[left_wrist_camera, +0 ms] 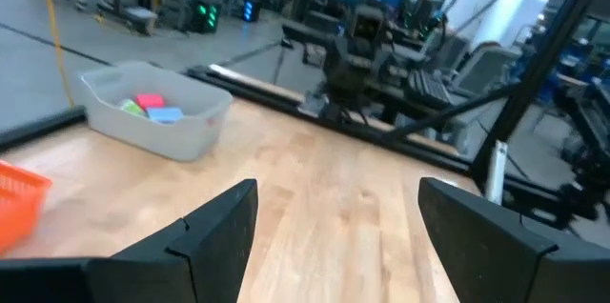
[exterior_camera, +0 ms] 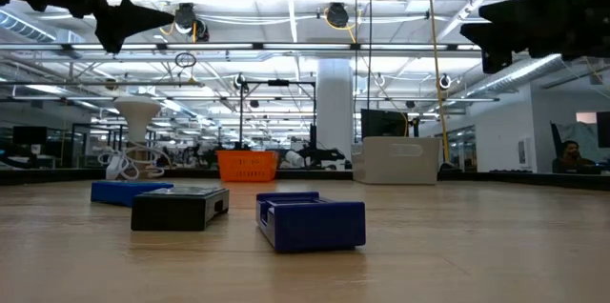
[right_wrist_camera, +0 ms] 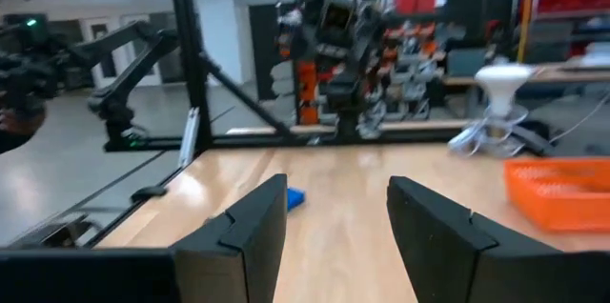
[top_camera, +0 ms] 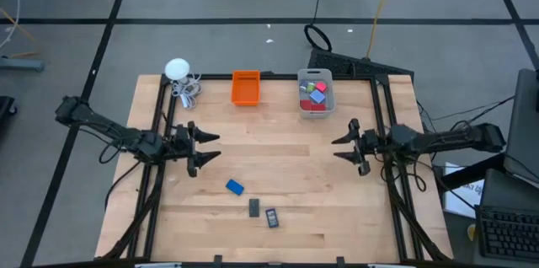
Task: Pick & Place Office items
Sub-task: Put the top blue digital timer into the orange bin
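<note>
Nearest, three office items, a blue block (top_camera: 234, 187) and two dark rectangles (top_camera: 254, 207) (top_camera: 272, 217), lie on the counter (top_camera: 278, 167). Farther off, the left gripper (top_camera: 205, 149) and right gripper (top_camera: 341, 147) hover with fingers spread, empty. A flat rectangle could slip if pinched off-centre. Only the high view shows blocks in the grey bin (top_camera: 316, 91).

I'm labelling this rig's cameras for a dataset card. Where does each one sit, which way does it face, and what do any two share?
High view: overhead, straight down on the table; both arms show, left gripper and right gripper facing each other.
Low view: table height, level across to the room; dark rectangle nearest, arms at the top corners.
Left wrist view: past its open jaws toward the clear grey bin.
Right wrist view: past its open jaws toward the orange bin.
Shared: both bins show in the high and low views.
</note>
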Controlling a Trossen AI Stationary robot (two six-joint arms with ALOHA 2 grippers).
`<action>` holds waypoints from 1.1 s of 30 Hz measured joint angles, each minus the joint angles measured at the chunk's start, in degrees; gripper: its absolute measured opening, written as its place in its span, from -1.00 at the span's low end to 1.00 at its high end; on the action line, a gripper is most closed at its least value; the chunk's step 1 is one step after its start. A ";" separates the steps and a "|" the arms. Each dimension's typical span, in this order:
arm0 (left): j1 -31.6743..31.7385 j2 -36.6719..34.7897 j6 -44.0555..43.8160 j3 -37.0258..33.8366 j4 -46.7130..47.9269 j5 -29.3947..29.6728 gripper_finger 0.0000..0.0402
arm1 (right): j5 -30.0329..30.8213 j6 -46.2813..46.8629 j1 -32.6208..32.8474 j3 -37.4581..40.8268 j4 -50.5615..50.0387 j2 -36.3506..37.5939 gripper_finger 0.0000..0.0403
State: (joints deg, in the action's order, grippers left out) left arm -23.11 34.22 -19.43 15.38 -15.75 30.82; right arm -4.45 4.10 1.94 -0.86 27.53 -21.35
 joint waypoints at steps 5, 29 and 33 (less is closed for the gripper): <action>-0.01 6.16 -2.44 0.00 -4.25 -6.51 0.45 | 0.15 -1.37 -3.26 0.00 -1.55 3.12 -0.15; -6.78 41.35 -2.93 24.09 19.22 -14.88 0.45 | 0.17 1.63 -8.31 0.07 -3.26 5.34 -0.15; -6.91 45.89 0.79 24.11 19.12 -14.89 0.45 | 0.16 1.62 -8.29 0.07 -2.97 5.34 -0.15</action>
State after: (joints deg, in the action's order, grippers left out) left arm -30.02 80.11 -18.64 39.48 3.36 15.92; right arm -4.29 5.72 -6.35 -0.80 24.56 -16.01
